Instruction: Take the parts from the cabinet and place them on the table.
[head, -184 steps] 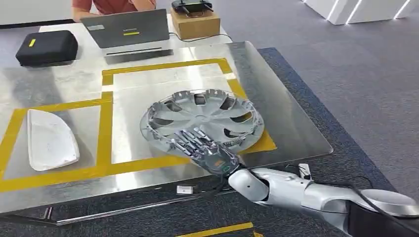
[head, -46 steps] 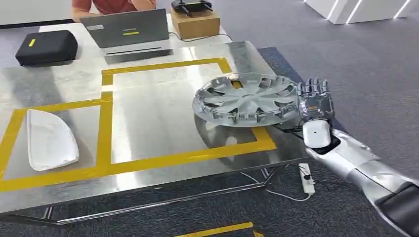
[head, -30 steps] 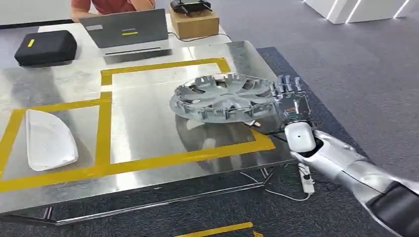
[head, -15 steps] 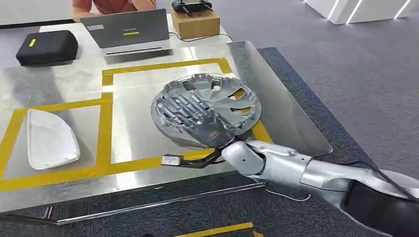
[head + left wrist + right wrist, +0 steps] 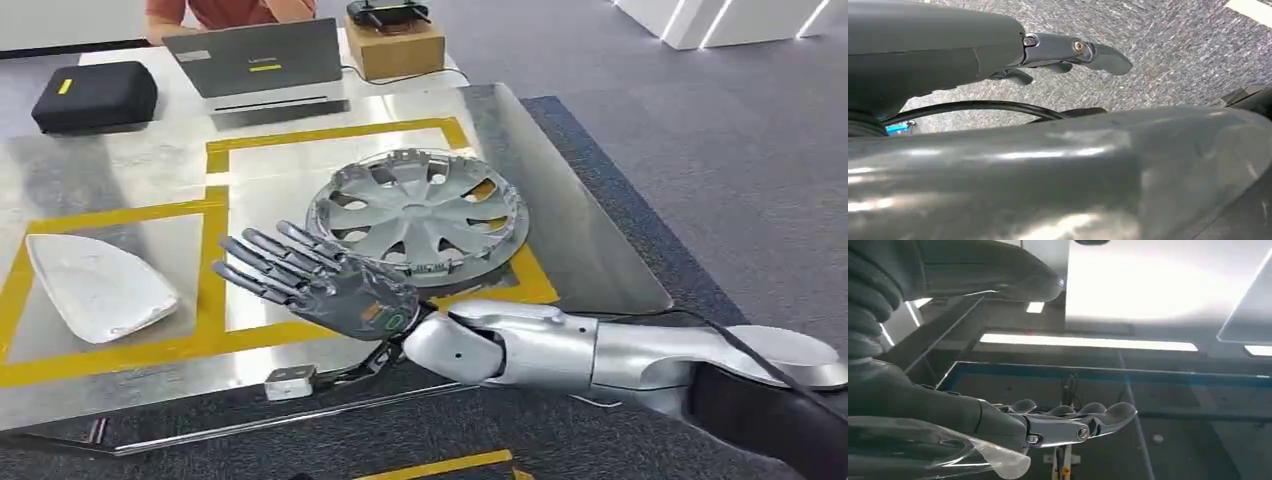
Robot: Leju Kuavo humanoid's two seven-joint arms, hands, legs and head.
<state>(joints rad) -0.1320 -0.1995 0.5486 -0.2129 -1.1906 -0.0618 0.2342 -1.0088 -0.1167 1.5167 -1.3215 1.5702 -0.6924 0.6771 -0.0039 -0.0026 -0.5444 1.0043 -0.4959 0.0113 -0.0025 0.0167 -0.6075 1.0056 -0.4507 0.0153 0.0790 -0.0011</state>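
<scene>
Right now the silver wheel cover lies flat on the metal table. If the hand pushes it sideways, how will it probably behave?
The wheel cover lies flat and wide on the table, so it should slide, not tip or roll. The polished steel top probably gives little grip, so it may skate far. Its thin spokes with open slots suggest light, slightly flexible plastic, though that is a guess.
</scene>
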